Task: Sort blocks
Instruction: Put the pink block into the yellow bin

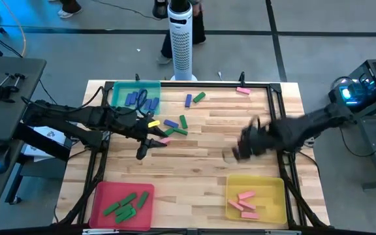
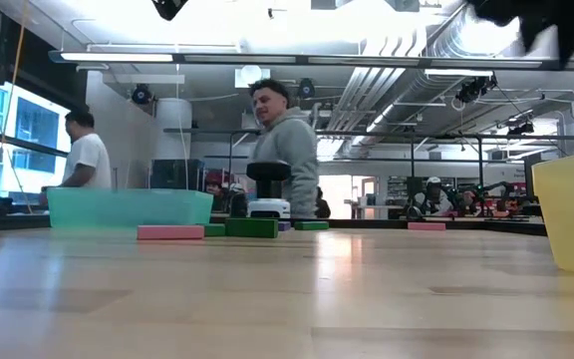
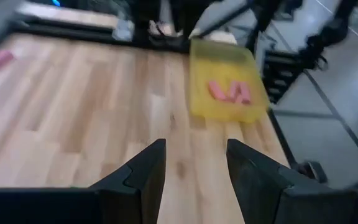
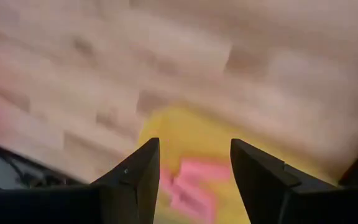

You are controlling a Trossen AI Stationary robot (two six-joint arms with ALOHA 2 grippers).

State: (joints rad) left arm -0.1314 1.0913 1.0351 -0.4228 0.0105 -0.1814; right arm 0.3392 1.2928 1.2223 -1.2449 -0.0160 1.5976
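Loose blocks lie flat on the wooden table: blue (image 1: pixel 188 100), green (image 1: pixel 199 97) and pink (image 1: pixel 243 91) at the far side, and blue (image 1: pixel 170 123), green (image 1: pixel 178 131) and pink (image 1: pixel 165 139) left of the middle. My left gripper (image 1: pixel 147 149) hovers just near of that group, open and empty (image 3: pixel 194 168). My right gripper (image 1: pixel 237 151), blurred, hangs right of the middle, above the table and far of the yellow tray. It is open with nothing between its fingers (image 4: pixel 194 168).
A teal tray (image 1: pixel 117 98) with blue blocks stands at the far left, a red tray (image 1: pixel 103 196) with green blocks at the near left, and a yellow tray (image 1: pixel 273 186) with pink blocks at the near right. A white tower fan (image 1: pixel 181 39) and people (image 2: pixel 287 150) are beyond the far edge.
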